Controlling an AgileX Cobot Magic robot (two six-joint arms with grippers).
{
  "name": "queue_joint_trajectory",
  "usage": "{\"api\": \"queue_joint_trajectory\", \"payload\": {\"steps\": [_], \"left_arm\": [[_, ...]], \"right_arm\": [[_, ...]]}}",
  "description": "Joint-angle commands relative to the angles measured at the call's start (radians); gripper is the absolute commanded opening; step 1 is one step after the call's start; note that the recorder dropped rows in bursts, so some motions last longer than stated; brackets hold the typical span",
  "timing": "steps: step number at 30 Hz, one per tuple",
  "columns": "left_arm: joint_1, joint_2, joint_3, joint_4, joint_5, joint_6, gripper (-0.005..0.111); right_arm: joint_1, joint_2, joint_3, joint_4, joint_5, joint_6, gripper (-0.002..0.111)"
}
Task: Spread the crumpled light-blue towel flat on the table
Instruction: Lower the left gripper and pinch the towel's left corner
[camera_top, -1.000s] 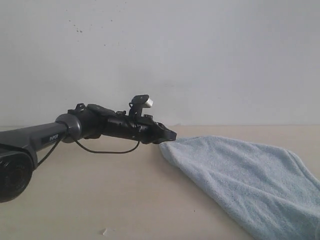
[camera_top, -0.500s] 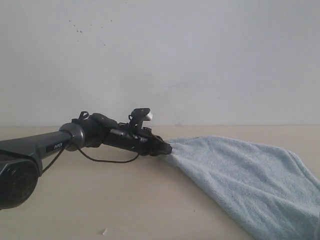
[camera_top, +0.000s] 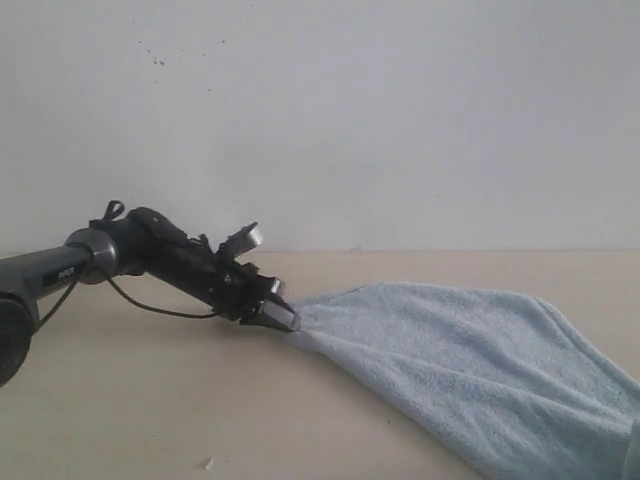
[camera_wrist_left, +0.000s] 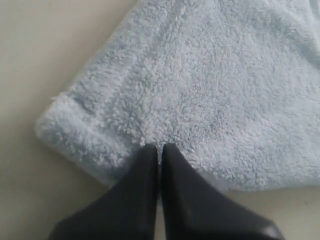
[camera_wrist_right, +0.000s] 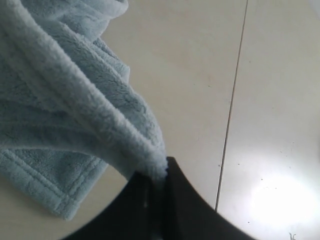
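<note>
Desk (camera_top: 140, 400) is carrying the towel (camera_top: 470, 360), lying drawn out toward the right arm's side. Right gripper (camera_wrist_right: 161, 176) is clamping a bunched fold, lifted off the surface. Left gripper (camera_top: 286, 320) is resting fully closed, tips touching the opposite corner, cloth pinched between them. Holding that hem firmly before tensioning is advisable.

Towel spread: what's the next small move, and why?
Probably ease the right gripper outward and down. It pinches a bunched fold of the towel held off the table, while the corner at the shut left gripper already lies flat.
</note>
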Motion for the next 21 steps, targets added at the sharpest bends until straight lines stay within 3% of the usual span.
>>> {"api": "queue_joint_trajectory", "payload": {"steps": [1,6,11,16,21], "left_arm": [[0.073,0.006,0.069,0.008,0.087,0.023,0.004],[0.108,-0.072,0.174,-0.038,0.087,0.082,0.004],[0.116,-0.077,0.177,-0.095,0.087,0.084,0.004],[0.099,-0.108,0.177,-0.226,0.087,0.204,0.004],[0.050,-0.193,0.177,-0.125,0.037,0.243,0.004]], "right_arm": [[0.000,-0.002,0.004,0.008,-0.020,0.000,0.001],[0.000,-0.016,0.004,0.035,-0.061,0.000,0.001],[0.000,-0.041,0.004,0.042,-0.073,-0.002,0.001],[0.000,-0.041,0.004,0.042,-0.065,-0.016,0.001],[0.000,-0.041,0.004,0.042,-0.069,-0.016,0.001]]}}
